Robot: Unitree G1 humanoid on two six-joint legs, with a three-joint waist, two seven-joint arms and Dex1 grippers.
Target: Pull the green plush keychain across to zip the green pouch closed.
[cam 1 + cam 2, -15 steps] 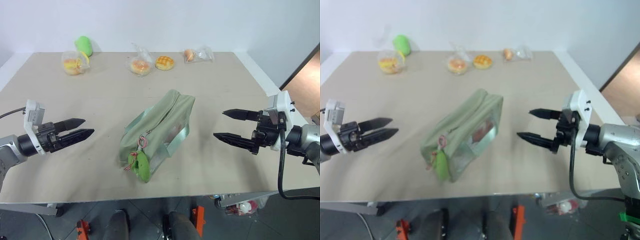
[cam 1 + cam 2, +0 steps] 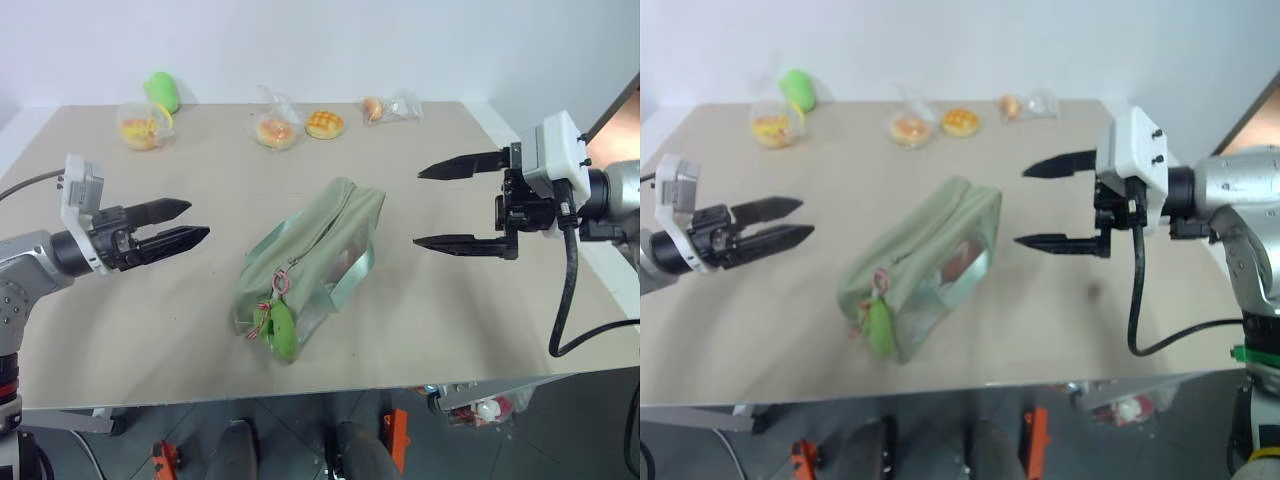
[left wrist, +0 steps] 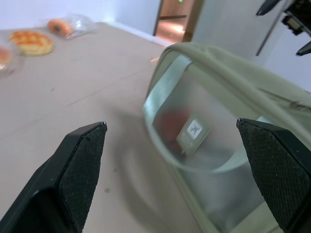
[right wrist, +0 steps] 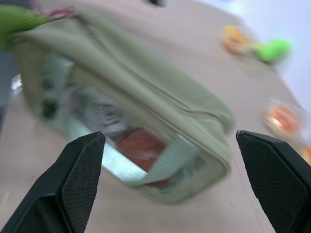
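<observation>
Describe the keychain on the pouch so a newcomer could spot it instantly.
Start at the green pouch, the biggest thing on the table. At its end nearest the table's front edge hangs the green plush keychain, a small lime oval on a red-and-white cord. The loose green plush lies at the far edge with no cord.

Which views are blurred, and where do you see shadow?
Right wrist view: the green pouch is smeared by blur. Left wrist view: sharper, with the pouch's shadow on the table. Left eye view: sharp, soft shadow beside the pouch.
</observation>
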